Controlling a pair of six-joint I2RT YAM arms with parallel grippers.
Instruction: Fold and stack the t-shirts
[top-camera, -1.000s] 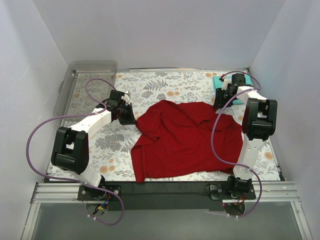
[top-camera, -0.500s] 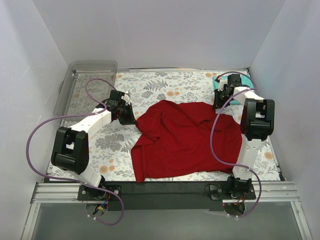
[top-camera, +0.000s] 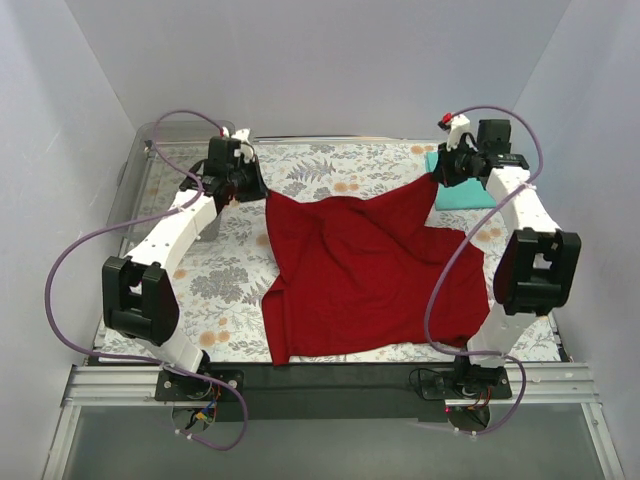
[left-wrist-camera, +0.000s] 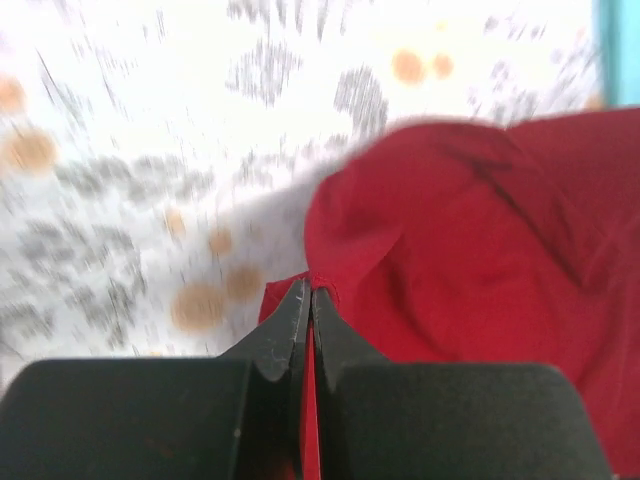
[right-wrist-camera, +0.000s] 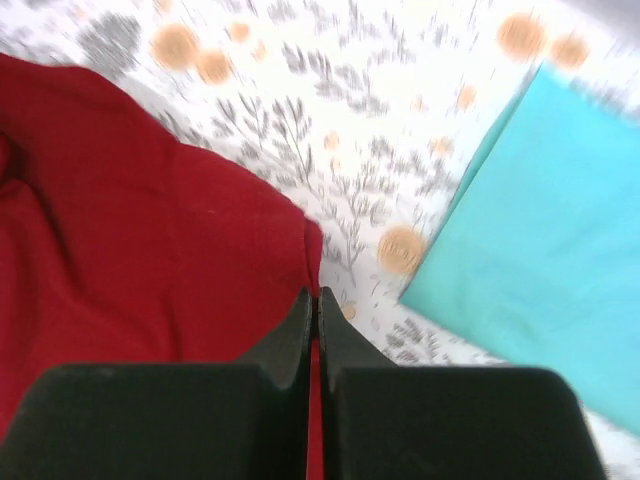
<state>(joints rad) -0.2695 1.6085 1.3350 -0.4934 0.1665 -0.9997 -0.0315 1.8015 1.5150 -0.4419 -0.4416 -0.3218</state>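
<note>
The deep red t-shirt (top-camera: 365, 270) lies spread over the floral table cover, its two far corners lifted and pulled apart. My left gripper (top-camera: 250, 188) is shut on the shirt's far left corner; the left wrist view shows red cloth (left-wrist-camera: 470, 250) pinched between the closed jaws (left-wrist-camera: 309, 297). At the far right corner my right gripper (top-camera: 438, 178) is shut on the shirt (right-wrist-camera: 140, 240), red fabric caught between its jaws (right-wrist-camera: 317, 298). The teal t-shirt (top-camera: 470, 192) lies folded flat at the far right, just behind the right gripper, and fills the right of the right wrist view (right-wrist-camera: 540, 240).
A clear plastic bin (top-camera: 160, 175) stands at the far left edge of the table, behind the left arm. White walls close the table in at the left, back and right. The black rail (top-camera: 330, 375) with both arm bases runs along the near edge.
Both grippers rose and moved away, stretching the red shirt's far edge wide. The right gripper shut on the shirt's corner over the last second.
</note>
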